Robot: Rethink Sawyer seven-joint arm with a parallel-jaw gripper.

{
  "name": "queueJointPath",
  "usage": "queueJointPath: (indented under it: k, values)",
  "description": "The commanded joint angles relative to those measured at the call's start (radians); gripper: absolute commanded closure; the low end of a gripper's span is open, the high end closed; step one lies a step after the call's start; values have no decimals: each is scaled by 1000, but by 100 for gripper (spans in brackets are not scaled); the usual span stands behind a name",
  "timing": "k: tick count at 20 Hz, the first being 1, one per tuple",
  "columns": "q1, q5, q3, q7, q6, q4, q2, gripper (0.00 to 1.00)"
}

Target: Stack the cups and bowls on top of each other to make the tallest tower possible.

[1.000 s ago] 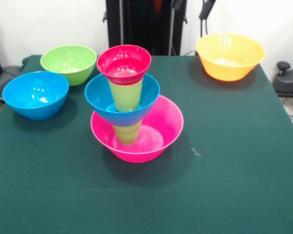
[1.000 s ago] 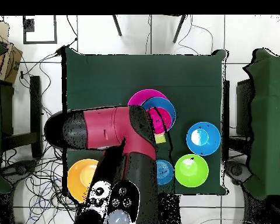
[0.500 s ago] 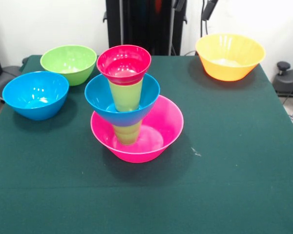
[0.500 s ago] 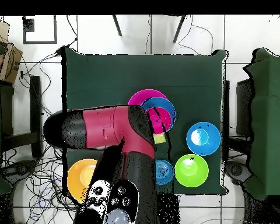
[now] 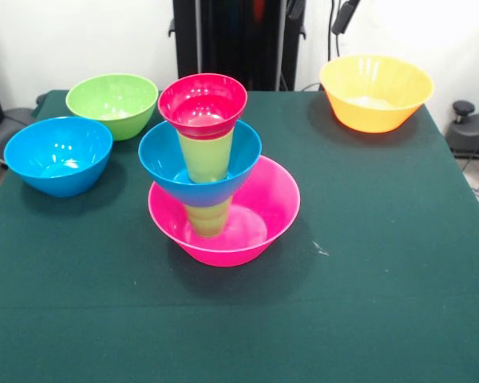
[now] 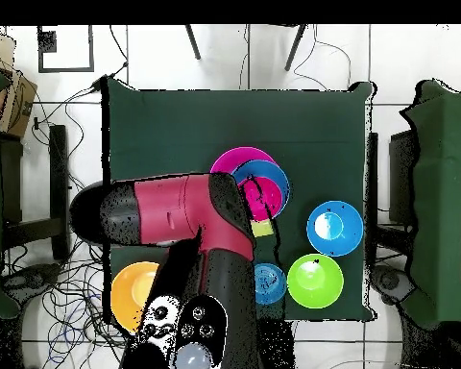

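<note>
Arm (image 6: 167,207) movement is about all that has changed in the last second. From above it has slid a touch to the left, and in the front view the dark parts at the top edge have drifted a little to the right. The tower has not stirred. Its pink bowl (image 5: 279,199) sits mid-desk as the base with a green cup (image 5: 207,217) standing in it, then a blue bowl (image 5: 164,159), a second green cup (image 5: 206,155), and the red bowl (image 5: 202,100) on top, all looking upright. I judge that the last piece has settled and the arm is clear of the stack, so the next piece can be fetched. The gripper is wide open. A big blue bowl (image 5: 57,155) lies loose at the left and a green bowl (image 5: 112,104) at the back left. The orange bowl (image 5: 375,92) is at the far right corner, well apart from the tower. The overhead view also shows a small blue bowl (image 6: 270,282) beside the green one, and a small yellowish thing (image 6: 263,228) just beside the arm, perhaps a cup. Nothing lies close around the tower's base. The hazard is its height, as any reach across the middle could clip the red bowl.
</note>
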Motion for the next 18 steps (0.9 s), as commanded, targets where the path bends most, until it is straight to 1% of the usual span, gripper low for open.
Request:
queueJointPath:
  k: [1,12,18]
  values:
    - [6,-8,85,37,1,71,72,0]
    - [-1,-8,90,30,-14,81,73,0]
    - [14,-17,79,39,5,73,61,0]
